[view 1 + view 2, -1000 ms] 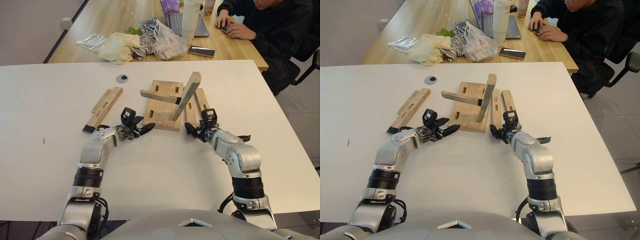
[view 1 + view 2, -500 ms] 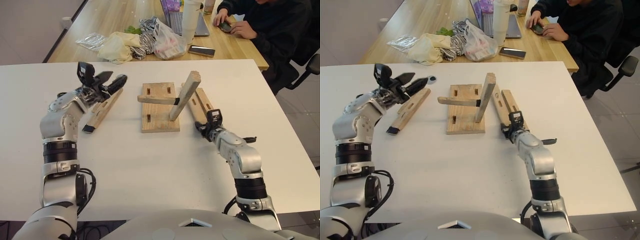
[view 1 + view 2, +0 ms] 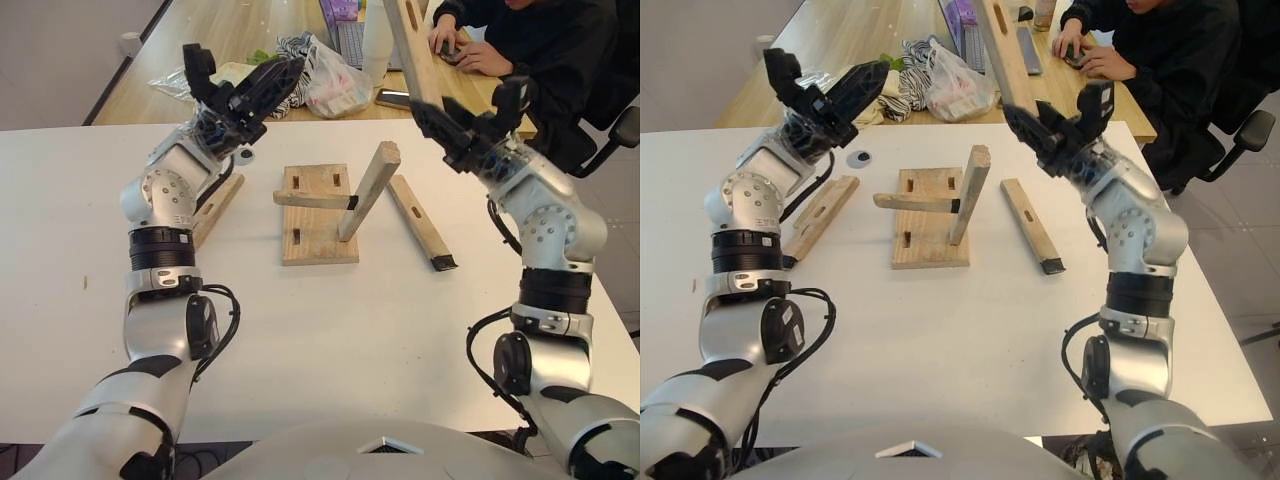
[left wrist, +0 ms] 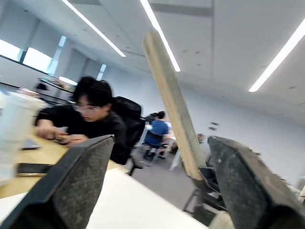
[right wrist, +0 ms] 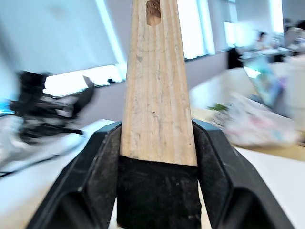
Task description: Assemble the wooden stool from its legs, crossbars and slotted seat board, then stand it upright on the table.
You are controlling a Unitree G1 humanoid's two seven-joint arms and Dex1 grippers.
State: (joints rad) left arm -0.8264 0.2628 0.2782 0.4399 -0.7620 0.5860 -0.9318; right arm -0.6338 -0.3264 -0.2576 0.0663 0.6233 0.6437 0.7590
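Left eye view: we have swung our right hand [image 3: 462,120] up off the bench [image 3: 300,330], clamped on a leg [image 3: 415,50], our left hand [image 3: 235,85] risen wide open and empty, so the leg can meet the seat board [image 3: 318,240] mid-bench.

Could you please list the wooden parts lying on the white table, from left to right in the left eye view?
Notched leg part → slotted seat board → loose black-tipped leg

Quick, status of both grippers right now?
Left gripper: open, holding nothing.
Right gripper: closed on a wooden stool leg, held up off the table.
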